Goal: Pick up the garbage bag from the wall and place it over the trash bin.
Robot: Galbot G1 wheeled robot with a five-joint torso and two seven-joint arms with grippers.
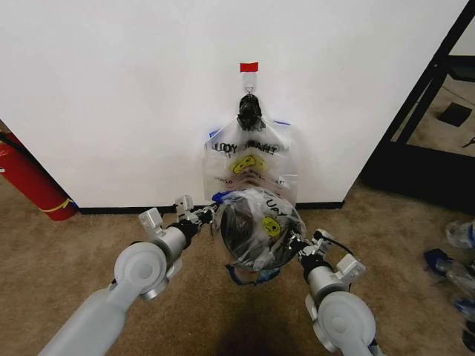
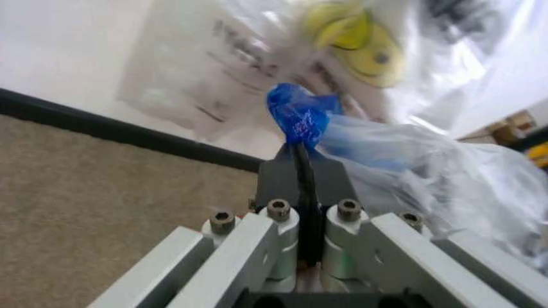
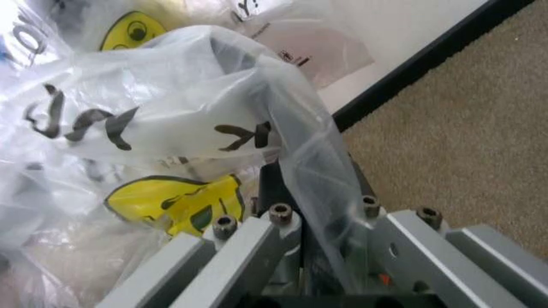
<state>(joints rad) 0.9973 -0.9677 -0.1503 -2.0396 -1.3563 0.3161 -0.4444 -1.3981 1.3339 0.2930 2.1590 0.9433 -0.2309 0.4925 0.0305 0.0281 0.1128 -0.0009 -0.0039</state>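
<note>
The garbage bag (image 1: pixel 260 226) is spread over the round black trash bin (image 1: pixel 241 230), which stands on the carpet close to the wall (image 1: pixel 133 96). The left gripper (image 2: pixel 301 154) is at the bin's left side, its fingers pressed together on the bag's blue handle (image 2: pixel 298 117). The right gripper (image 1: pixel 297 245) is at the bin's right side; the plastic covers its fingers, so they seem to be closed on the film, but I cannot tell for sure. Behind the bin, a bunch of matching bags (image 1: pixel 249 159) hangs on the wall under a red tape strip (image 1: pixel 249 67)
</note>
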